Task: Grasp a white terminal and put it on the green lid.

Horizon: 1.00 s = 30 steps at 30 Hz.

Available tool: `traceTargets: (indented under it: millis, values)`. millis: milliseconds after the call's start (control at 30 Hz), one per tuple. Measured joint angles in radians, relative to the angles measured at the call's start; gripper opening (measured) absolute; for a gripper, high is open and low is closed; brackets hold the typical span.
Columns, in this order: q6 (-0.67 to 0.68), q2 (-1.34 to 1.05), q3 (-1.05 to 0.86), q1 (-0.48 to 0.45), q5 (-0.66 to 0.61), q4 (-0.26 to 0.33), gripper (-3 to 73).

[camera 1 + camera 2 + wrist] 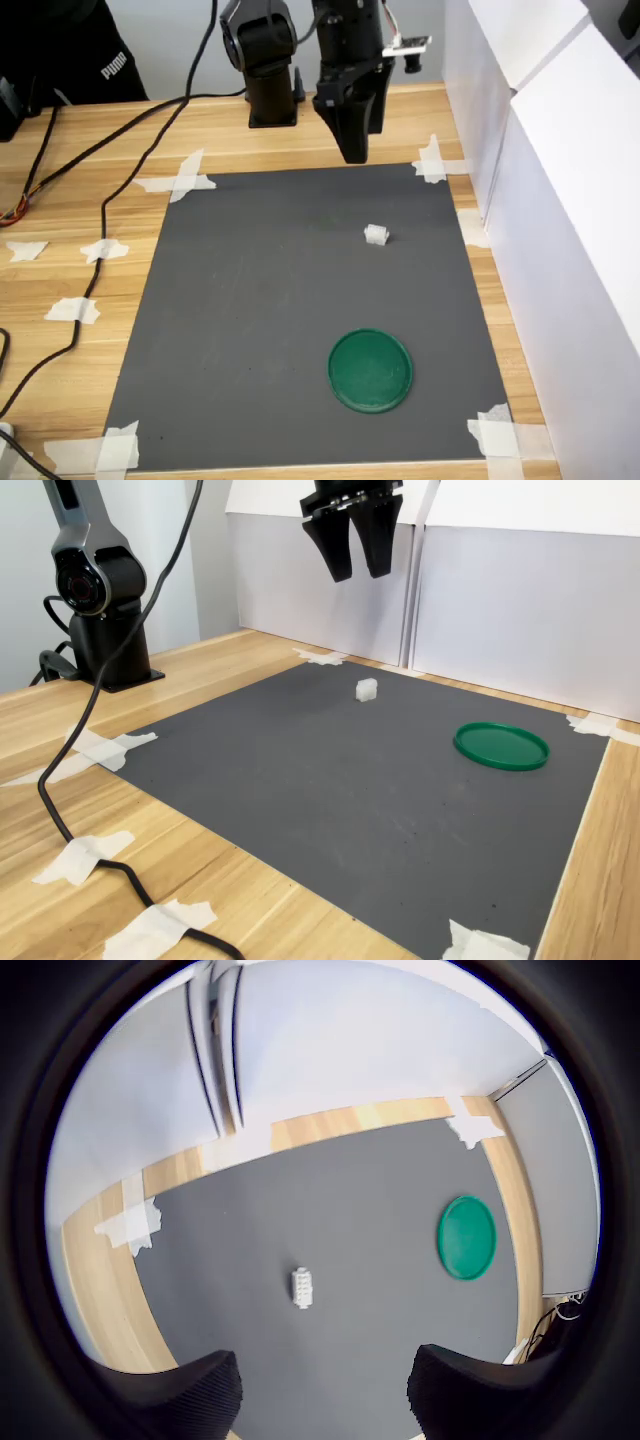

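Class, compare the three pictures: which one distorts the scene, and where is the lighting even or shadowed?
The wrist view is fisheye: a dark round vignette frames it and the grey mat edges bow. Both exterior views are sharp and evenly lit, without glare; in the second exterior view the white terminal and green lid cast only faint shadows. The open hand looms dark and soft in the wrist view.

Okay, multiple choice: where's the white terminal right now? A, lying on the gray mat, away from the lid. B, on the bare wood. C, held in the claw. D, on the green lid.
A: the terminal lies on the gray mat, well apart from the lid, and the claw hangs open and empty high above it.
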<state>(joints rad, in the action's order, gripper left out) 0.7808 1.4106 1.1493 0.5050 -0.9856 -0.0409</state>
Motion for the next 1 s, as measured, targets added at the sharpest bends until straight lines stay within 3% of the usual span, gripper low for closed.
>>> traceTargets:
  millis: [400, 533, 1000]
  values:
    - [-0.023, 0.116, 0.0, 0.019, 0.034, -0.06, 70.4]
    - [-0.046, 0.118, 0.0, 0.064, 0.061, -0.058, 70.0]
    - [-0.106, 0.233, 0.004, 0.068, 0.101, -0.051, 69.9]
